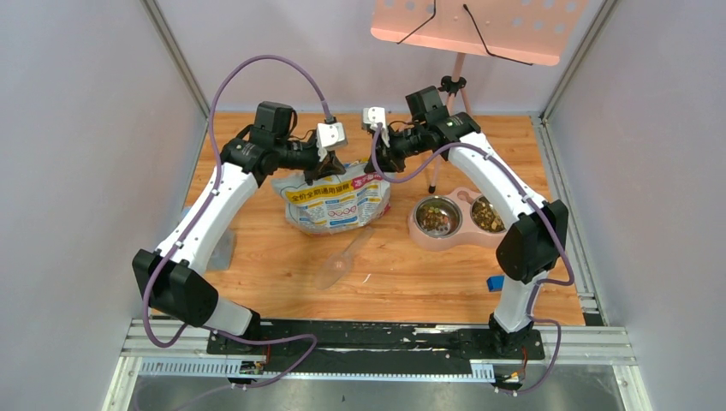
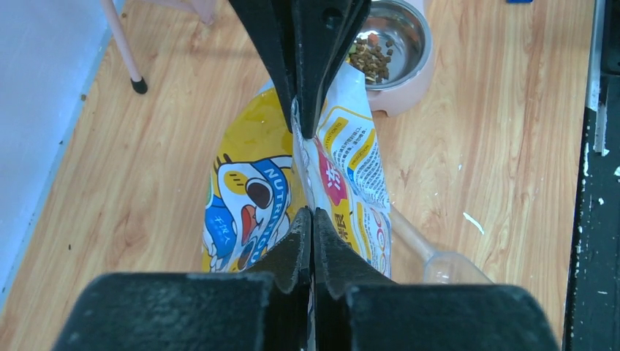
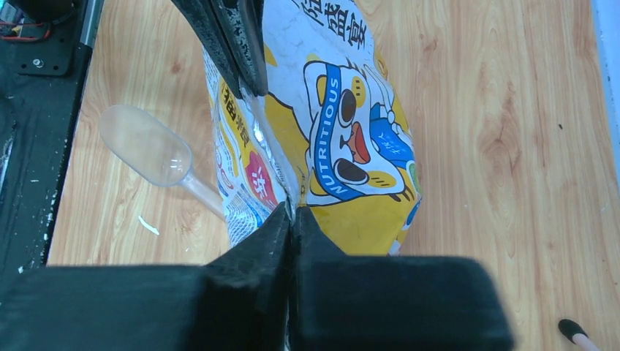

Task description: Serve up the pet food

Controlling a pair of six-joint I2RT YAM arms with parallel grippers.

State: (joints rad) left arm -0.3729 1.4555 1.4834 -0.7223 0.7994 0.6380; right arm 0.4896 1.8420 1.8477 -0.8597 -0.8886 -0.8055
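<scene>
Pet food (image 1: 437,219) lay in bowls (image 1: 417,231) right of the bag (image 1: 334,205), nearer the right end effector (image 3: 291,212); it and the left end effector (image 2: 313,217) were both pinched shut on the bag's top edge.

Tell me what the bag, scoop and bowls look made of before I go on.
Bag: probably thin plastic film, glossy and printed; it creases and catches the light. Scoop: clear hard plastic, it seems; it is see-through and keeps its shape. Bowls: polished metal, likely steel, with mirror-like reflections. Their holder: matte pink, probably plastic.
</scene>
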